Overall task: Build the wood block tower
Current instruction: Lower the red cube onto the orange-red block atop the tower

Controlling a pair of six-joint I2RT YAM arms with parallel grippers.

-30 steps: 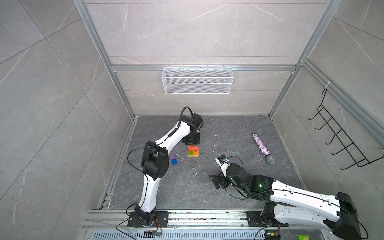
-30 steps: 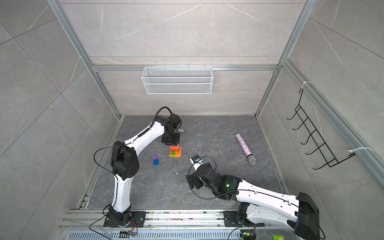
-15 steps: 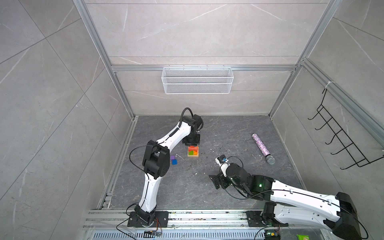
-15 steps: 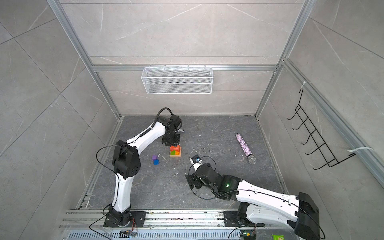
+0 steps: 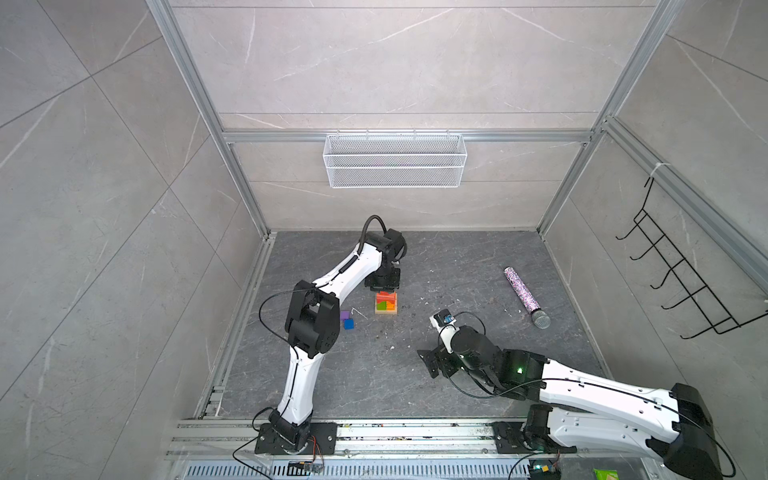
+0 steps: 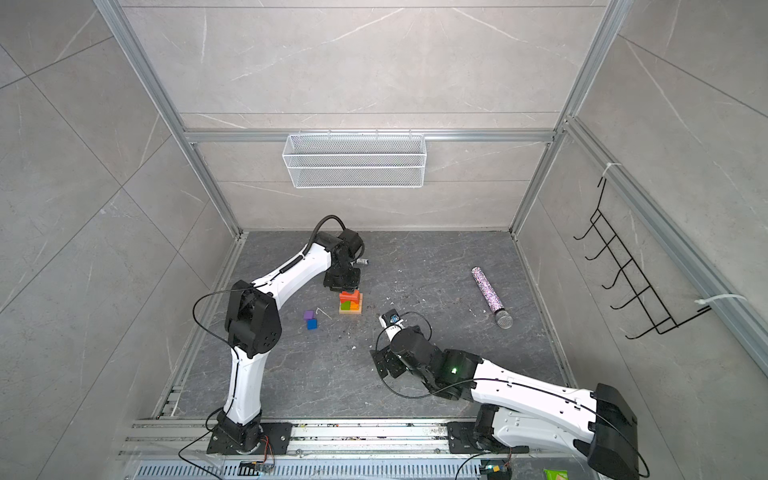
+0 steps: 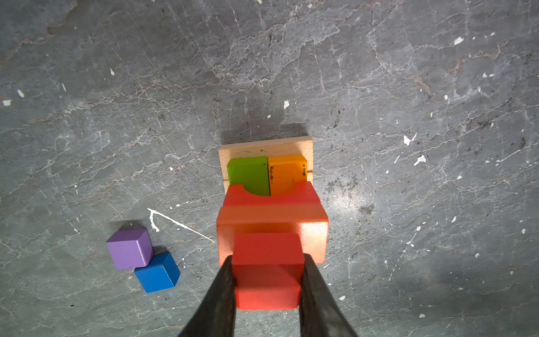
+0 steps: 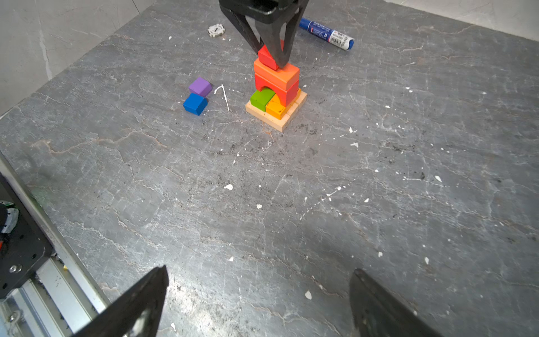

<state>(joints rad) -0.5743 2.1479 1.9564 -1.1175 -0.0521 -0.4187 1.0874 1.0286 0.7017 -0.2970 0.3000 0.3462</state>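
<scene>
Tower (image 8: 275,93) stood just beneath the left pincer (image 7: 268,259), which clenched the red cube (image 7: 267,289) at its top. The cube needed centring, then a gentle release and a straight lift. The right pincer (image 8: 259,270) gaped, well apart.

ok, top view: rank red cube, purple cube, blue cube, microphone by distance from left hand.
1. red cube: held in the left hand, at the tower top.
2. purple cube, blue cube: left of tower, too close to call.
3. microphone: far right.
</scene>
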